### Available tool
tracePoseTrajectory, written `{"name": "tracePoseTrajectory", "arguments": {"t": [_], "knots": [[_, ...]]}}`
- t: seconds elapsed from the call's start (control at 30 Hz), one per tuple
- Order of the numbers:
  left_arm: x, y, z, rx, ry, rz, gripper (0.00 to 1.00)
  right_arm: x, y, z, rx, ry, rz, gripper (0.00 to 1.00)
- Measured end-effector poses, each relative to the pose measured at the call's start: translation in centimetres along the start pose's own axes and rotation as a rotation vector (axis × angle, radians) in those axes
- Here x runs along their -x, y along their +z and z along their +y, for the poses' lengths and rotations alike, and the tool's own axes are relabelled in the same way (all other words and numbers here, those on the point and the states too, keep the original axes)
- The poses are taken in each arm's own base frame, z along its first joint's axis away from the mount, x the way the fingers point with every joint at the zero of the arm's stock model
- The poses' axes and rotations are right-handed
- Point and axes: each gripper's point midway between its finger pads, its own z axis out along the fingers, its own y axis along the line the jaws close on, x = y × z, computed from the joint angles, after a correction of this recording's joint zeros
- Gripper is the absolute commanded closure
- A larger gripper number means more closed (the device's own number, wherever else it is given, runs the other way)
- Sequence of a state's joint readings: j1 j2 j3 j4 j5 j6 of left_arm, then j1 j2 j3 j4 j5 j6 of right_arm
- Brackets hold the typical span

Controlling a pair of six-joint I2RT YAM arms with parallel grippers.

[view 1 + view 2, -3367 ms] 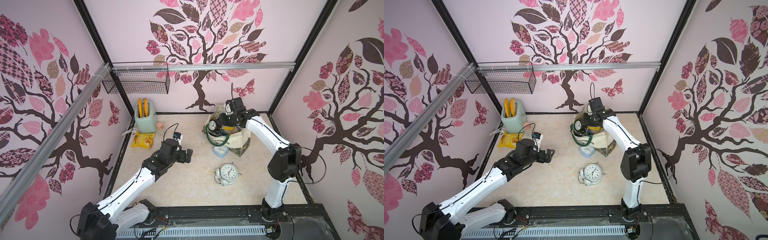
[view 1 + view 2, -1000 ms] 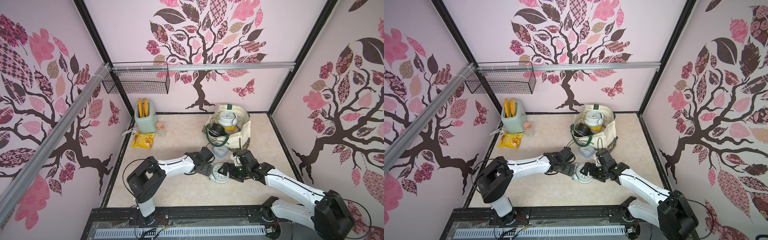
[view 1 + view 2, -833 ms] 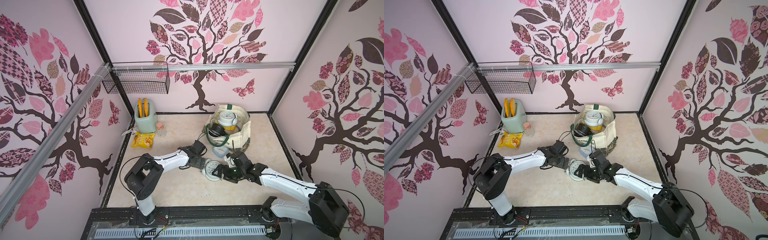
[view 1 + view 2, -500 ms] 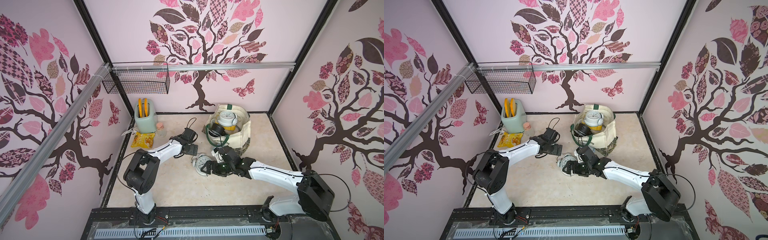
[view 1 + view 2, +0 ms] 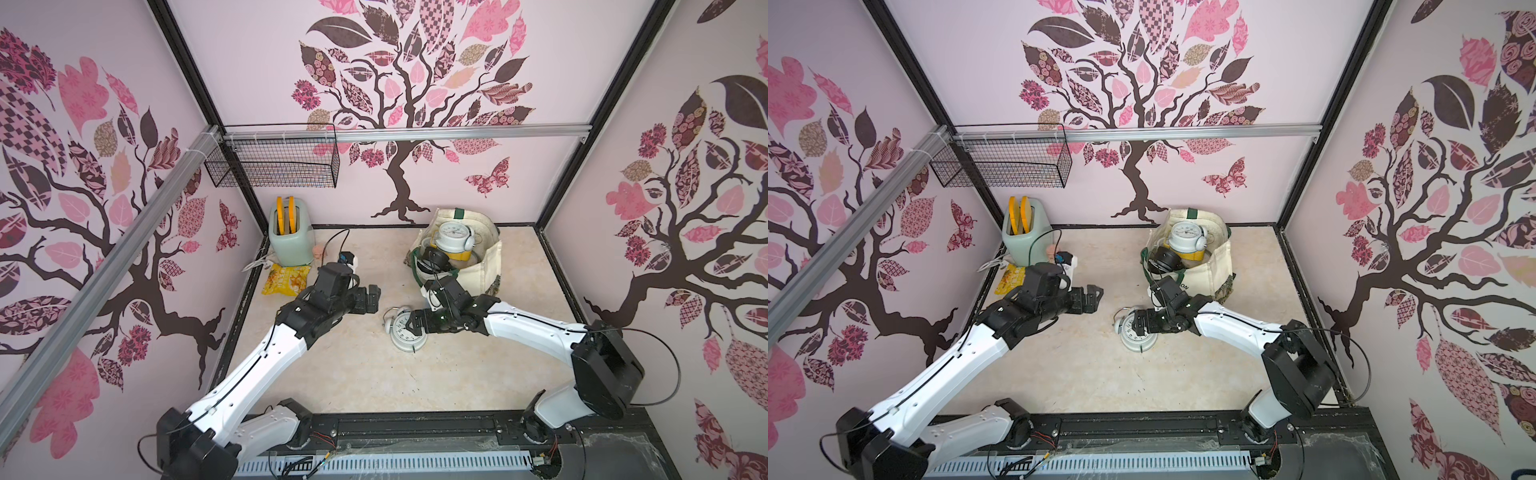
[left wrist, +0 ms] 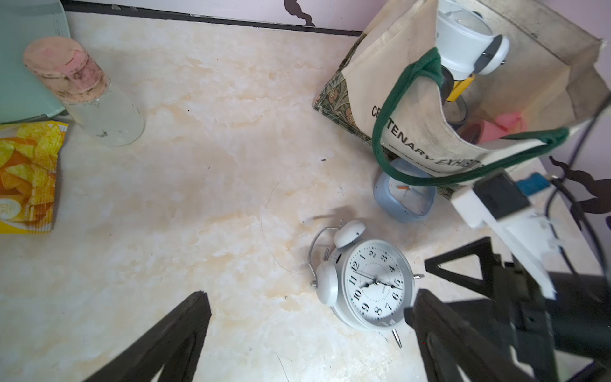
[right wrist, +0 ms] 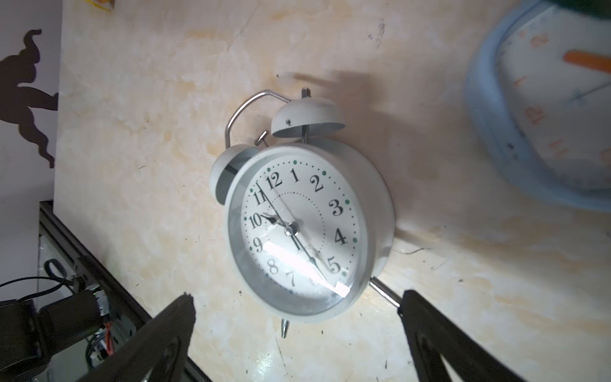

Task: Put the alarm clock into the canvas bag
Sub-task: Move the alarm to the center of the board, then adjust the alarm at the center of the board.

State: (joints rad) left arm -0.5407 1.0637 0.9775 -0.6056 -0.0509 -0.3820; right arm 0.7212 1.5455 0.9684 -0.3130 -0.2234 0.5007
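Right gripper point(image 7: 296, 297), jaws spread wide and holding nothing, is right over the face-up alarm clock point(image 7: 297, 228)

The alarm clock point(image 7: 297, 231) has a smooth, satin white case, probably painted metal, a shiny chrome handle and a glass face catching glare. The canvas bag point(image 6: 393, 72) is coarse cream cloth, grubby inside, with woven green straps. The counter point(image 6: 198, 158) is matt, marble-patterned and scuffed. The snack packet point(image 6: 26, 172) is glossy film.
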Motion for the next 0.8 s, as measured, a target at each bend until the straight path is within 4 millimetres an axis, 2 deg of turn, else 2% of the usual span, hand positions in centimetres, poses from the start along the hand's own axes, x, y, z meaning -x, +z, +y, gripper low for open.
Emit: {"name": "tracePoseTrajectory", "arguments": {"t": [0.17, 0.23, 0.33, 0.6, 0.7, 0.8], "knots": [[-2.9, -1.7, 0.7, -0.019, -0.049, 0.045, 0.02, -0.2, 2.1, -0.3, -0.01, -0.021, 0.059, 0.0], [-3.3, -2.4, 0.8, -0.018, -0.061, 0.045, 0.02, -0.8, 2.5, 0.0, -0.001, -0.024, 0.084, 0.0], [-3.2, -3.0, 1.0, -0.014, -0.068, 0.033, 0.02, -2.0, 2.7, 1.4, 0.025, -0.044, 0.113, 0.0], [-4.2, -2.1, 1.9, 0.04, -0.064, 0.082, 0.02, -6.3, 3.0, 7.2, 0.156, -0.091, 0.208, 0.0], [-4.5, -1.6, 2.1, 0.055, -0.062, 0.101, 0.02, -6.5, 3.0, 7.7, 0.165, -0.089, 0.207, 0.0], [-4.8, -1.4, 2.2, 0.061, -0.049, 0.116, 0.02, -5.6, 2.2, 7.1, 0.153, -0.077, 0.18, 0.0]]}}
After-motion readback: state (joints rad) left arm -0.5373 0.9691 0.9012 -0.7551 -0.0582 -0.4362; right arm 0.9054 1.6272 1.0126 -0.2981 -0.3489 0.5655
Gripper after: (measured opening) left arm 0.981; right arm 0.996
